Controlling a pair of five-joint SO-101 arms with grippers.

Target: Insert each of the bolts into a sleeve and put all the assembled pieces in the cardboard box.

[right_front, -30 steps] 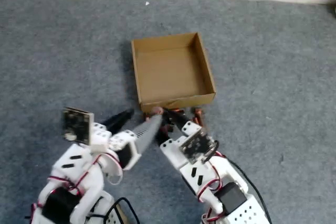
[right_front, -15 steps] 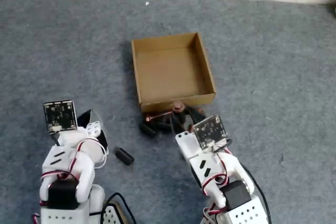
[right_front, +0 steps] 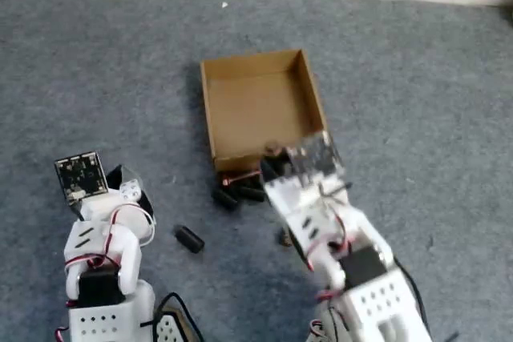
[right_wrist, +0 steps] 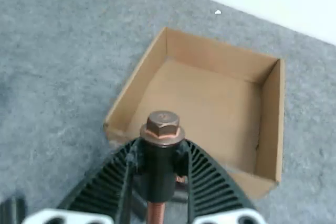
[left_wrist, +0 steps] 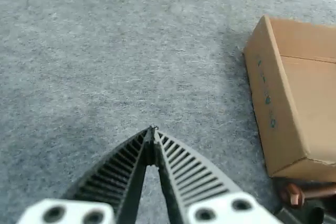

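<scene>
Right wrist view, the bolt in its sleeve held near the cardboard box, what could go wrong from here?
1. The bolt-and-sleeve piece in the right tool hangs about at the near wall of the cardboard box. Released here, it might hit the rim and fall outside.
2. The tool seems to clamp only the sleeve, so the bolt may slide out.
3. Loose sleeves lie by that wall and could be knocked away.

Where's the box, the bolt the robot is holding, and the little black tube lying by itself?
cardboard box (right_front: 260,110): high view, on its bare floor.
bolt (right_wrist: 162,123): right wrist view, on its copper hex head.
black sleeve (right_front: 189,239): high view, on the middle of its side.
</scene>
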